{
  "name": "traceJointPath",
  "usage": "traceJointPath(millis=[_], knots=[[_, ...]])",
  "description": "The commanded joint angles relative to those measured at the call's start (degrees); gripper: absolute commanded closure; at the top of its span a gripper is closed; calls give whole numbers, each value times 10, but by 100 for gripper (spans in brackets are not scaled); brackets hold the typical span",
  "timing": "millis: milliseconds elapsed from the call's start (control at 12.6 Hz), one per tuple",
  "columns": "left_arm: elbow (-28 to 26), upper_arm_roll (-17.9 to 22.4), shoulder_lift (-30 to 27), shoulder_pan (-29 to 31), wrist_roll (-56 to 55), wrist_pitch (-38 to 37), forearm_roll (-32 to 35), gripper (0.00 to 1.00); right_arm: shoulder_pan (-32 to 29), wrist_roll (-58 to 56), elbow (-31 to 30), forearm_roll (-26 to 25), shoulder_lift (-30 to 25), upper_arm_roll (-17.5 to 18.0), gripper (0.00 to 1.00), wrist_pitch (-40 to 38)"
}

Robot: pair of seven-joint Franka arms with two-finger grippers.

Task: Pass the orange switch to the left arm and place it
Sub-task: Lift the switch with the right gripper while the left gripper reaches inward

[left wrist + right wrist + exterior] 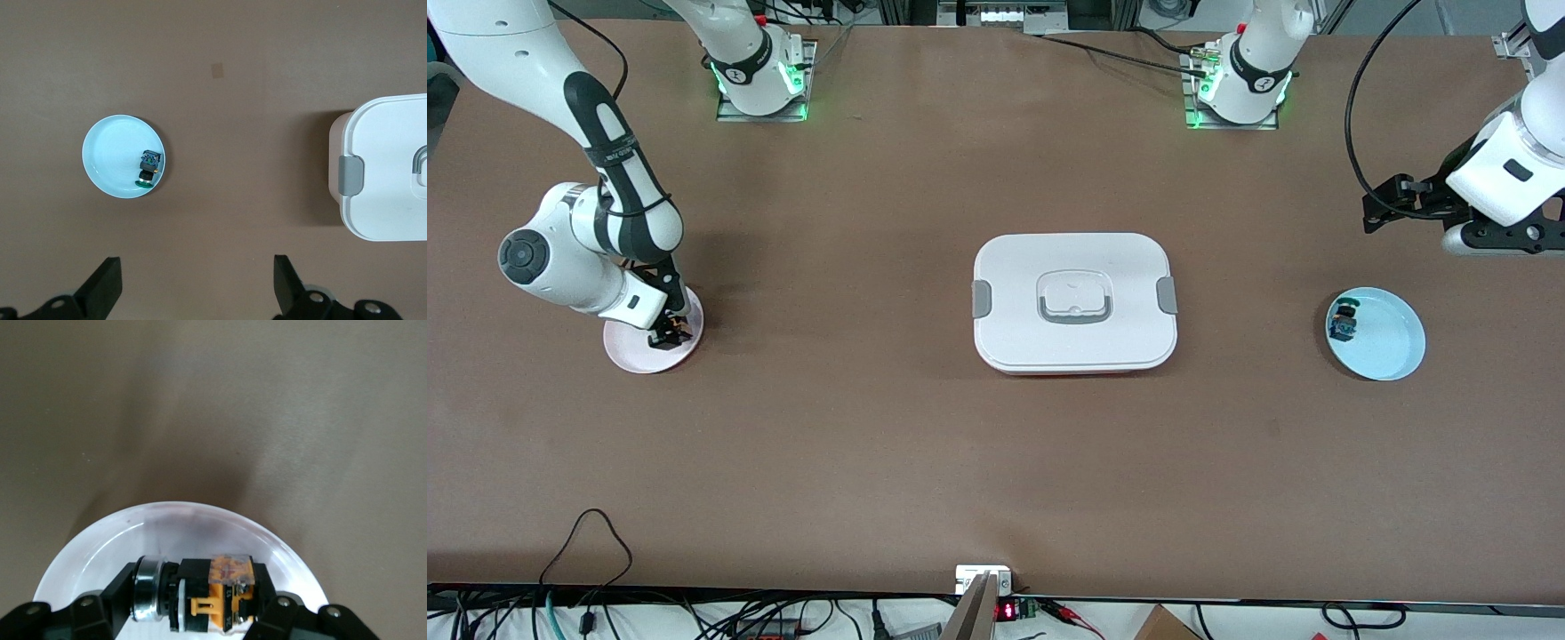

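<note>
Right pincer [193, 613] (lowered) grips orange switch [217, 590]

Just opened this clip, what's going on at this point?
The right gripper is down in the pink dish at the right arm's end of the table, its fingers on either side of the orange switch. The left gripper waits open in the air near the light blue dish, which holds a blue-and-teal component. The closed white box sits between the two dishes.
</note>
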Motion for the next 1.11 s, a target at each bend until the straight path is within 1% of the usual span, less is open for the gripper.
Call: traceJointPath(millis=[0,159,318,398,478,637,716,796,876,955,1035], knots=[[10,3,5,-4,9,-9,-12,0,-7,-33,-6,15,-41,7,100,-16],[9,3,5,-6,8,-10,-13,0,2,-30,18,16,-70,15,100,-91],[7,3,5,-6,8,-21,-28,0,3,-2,73,18,-82,33,100,-206],[8,3,9,-5,8,-21,-31,0,3,23,101,19,-82,50,100,-254],[8,3,8,-5,8,-21,-32,0,3,47,124,41,-83,76,100,-290],[9,0,9,-8,8,-22,-34,0,8,101,140,137,-86,108,100,-336],[9,0,10,-10,8,-22,-49,0,18,134,140,168,-86,129,100,-338],[8,0,19,-10,8,-25,-86,0,19,171,140,204,-86,155,100,-338],[9,1,40,-7,8,-45,-129,0,20,195,140,261,-86,176,100,-335],[9,1,46,-4,6,-82,-171,0,25,203,140,331,-86,193,100,-328],[7,1,55,-7,4,-91,-194,0,35,204,139,393,-82,201,100,-312]])
